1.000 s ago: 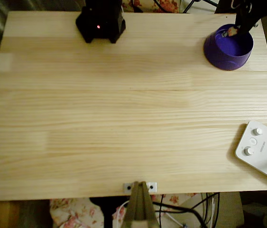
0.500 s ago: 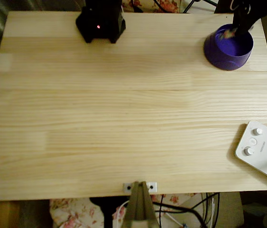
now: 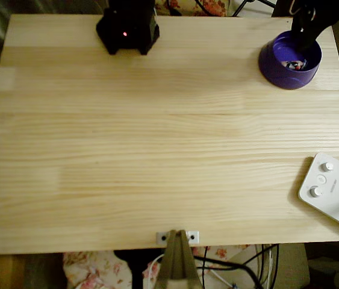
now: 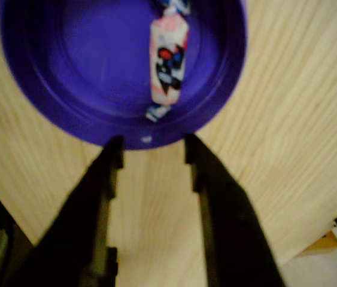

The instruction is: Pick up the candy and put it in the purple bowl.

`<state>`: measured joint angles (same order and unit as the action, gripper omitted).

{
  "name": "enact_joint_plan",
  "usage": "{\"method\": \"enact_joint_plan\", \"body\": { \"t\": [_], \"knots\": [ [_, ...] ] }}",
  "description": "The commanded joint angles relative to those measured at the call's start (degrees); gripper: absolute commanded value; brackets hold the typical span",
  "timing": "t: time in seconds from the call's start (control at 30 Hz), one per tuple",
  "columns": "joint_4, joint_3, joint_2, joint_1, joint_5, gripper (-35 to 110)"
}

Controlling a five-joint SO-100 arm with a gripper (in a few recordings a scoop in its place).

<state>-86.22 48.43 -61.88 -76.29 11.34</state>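
Overhead and wrist views, release stage. The candy (image 4: 168,60) lay on the floor of the purple bowl (image 4: 42,101), in the upper centre of the wrist view, lengthwise toward my claw, one twisted end nearest the bowl's near wall. In the overhead view the candy (image 3: 294,64) showed as a pale speck inside the purple bowl (image 3: 274,69) at the upper right of the frame, near the far right corner of the wooden table (image 3: 157,150). My claw (image 4: 151,149) stood with its two fingers parted and nothing between them, the tips over the bowl's near rim. I judged the placing step done, with no grasp left to make. The next move called only for lifting clear of the rim without clipping the bowl.
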Motion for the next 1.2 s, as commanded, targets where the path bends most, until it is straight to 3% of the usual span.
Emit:
{"method": "enact_joint_plan", "body": {
  "t": [0.0,0.33,0.9,1.17],
  "knots": [
    [-2.37,-5.45,-6.59,0.88,1.41,11],
    [-9.67,-4.57,-16.44,8.35,1.58,4],
    [-14.68,16.08,-39.46,20.74,2.72,1],
    [-11.6,28.56,-51.42,34.1,-7.47,1]
  ]
}}
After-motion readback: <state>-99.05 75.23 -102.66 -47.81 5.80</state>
